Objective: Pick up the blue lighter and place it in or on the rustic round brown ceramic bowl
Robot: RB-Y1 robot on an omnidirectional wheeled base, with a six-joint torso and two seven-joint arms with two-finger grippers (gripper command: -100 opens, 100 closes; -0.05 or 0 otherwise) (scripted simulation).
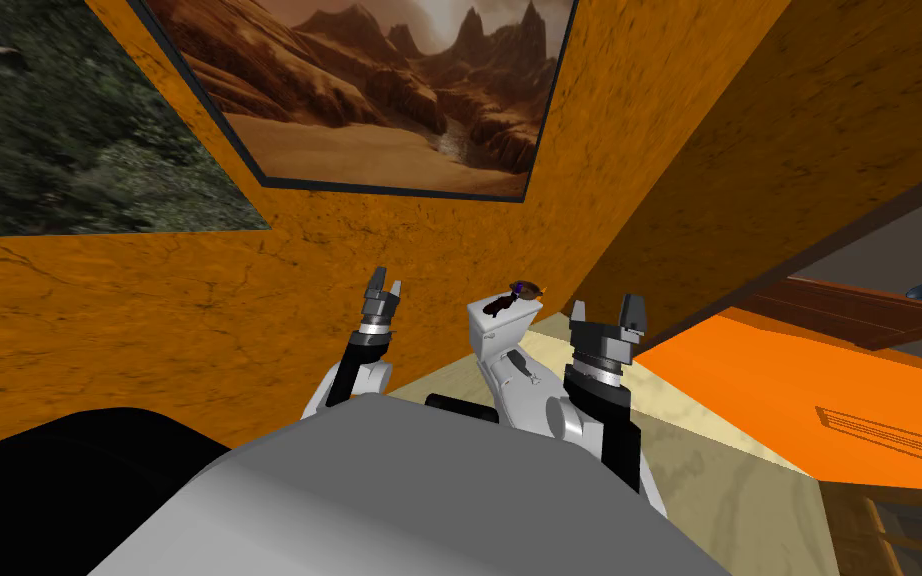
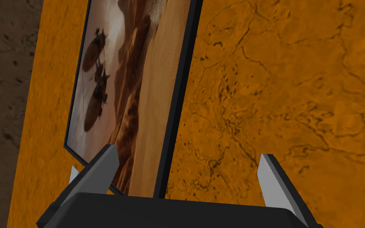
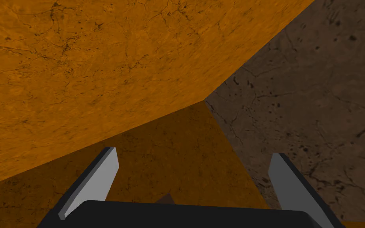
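Apparently the blue lighter (image 1: 519,288) sits just right of the centre of the head view, on the white toilet tank (image 1: 501,328), close against the brown bowl (image 1: 534,293); whether they touch is too small to tell. The left gripper (image 1: 384,290) and right gripper (image 1: 605,312) both hold nothing, fingers wide apart. I judge the nearer right one should descend slowly, fingers across the lighter's narrow sides
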